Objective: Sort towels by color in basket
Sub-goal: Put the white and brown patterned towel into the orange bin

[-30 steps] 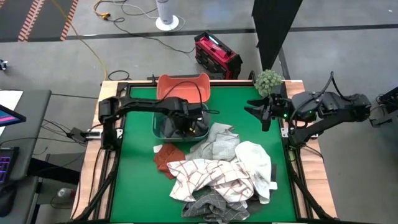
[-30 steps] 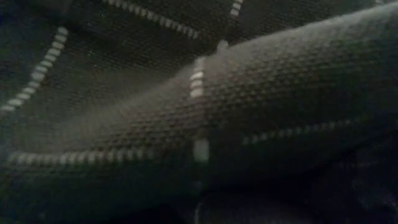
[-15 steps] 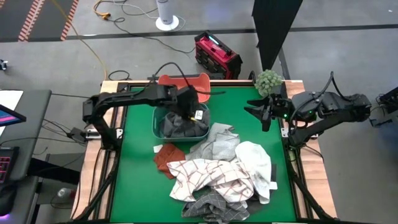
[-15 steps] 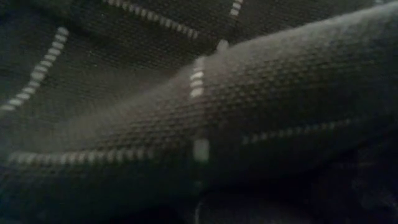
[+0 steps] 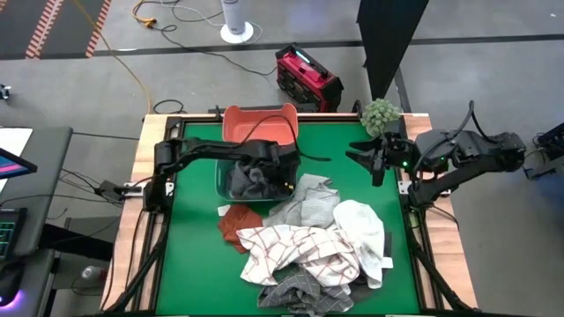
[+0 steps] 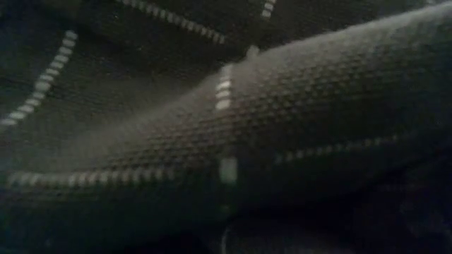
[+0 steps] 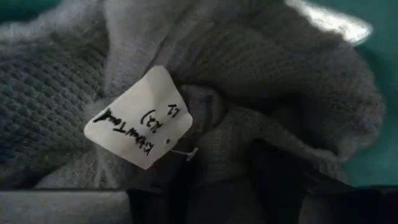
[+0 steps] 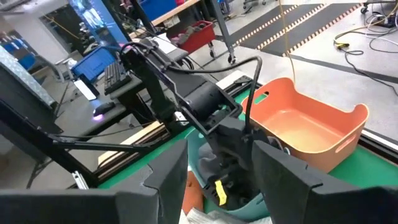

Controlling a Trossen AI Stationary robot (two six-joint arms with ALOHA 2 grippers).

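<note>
A grey towel lies bunched in the teal basket. My left gripper is down in that basket, right above the towel. The left wrist view is filled by the grey towel and its white paper tag. The other towels lie in a pile on the green table: rust-orange, light grey, white, white checked and dark checked. My right gripper waits open near the table's right edge.
An orange basket stands behind the teal one at the far edge and shows bare inside in the right wrist view. A fuzzy green ball sits at the far right corner. Dark checked cloth covers the low view.
My left arm rose out of the teal basket toward the far edge, then came back down into it. The grey towel stayed in the basket. The right arm kept still.
</note>
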